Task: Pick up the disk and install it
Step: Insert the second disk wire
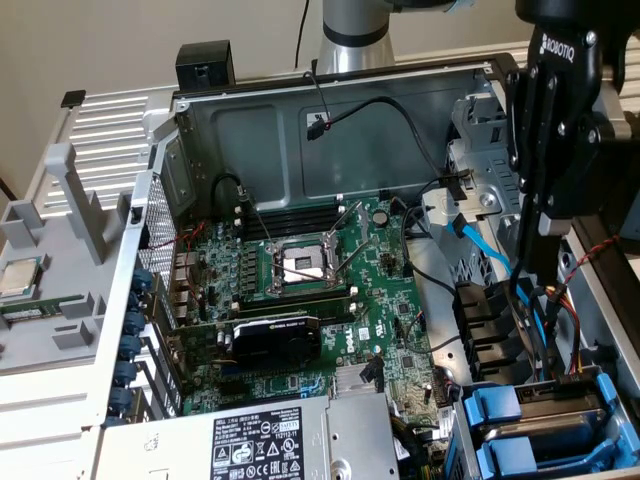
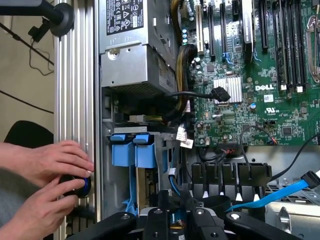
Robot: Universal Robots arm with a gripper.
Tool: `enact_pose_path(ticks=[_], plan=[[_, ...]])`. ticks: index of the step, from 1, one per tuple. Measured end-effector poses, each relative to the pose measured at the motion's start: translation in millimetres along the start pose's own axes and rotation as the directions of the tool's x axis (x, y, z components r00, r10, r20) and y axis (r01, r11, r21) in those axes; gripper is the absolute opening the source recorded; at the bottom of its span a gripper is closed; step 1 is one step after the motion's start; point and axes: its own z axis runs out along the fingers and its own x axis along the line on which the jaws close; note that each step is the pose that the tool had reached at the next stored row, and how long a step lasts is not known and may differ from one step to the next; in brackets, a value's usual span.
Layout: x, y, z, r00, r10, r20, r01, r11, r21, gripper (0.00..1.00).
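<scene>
Blue-framed disk (image 1: pixel 555 398) lies flat in bay (image 1: pixel 452 432), front outward; cannot tell how open hand (image 1: pixel 534 255) is.

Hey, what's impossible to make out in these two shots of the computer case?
- Disk drive bodies: exterior view, blue carrier fronts and the bay hide them.
- Pincer fingertips: exterior view, dark against cables.
- Round black object: wrist view, covered by a person's hands.
- Power supply label text: exterior view, too small, cut by the edge.

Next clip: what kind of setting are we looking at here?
Probably a computer repair or assembly bench. An opened desktop tower case lies on its side, baring its green motherboard and grey power supply. Blue drive carriers sit in a bay, and the robot's tool hangs above them.
</scene>
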Motion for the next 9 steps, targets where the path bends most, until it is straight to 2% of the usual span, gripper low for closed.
enact_pose_path(ticks=[9], plan=[[0.0, 0.0, 0.0, 1.0, 0.0, 0.0, 0.0, 1.0, 0.0, 0.17]])
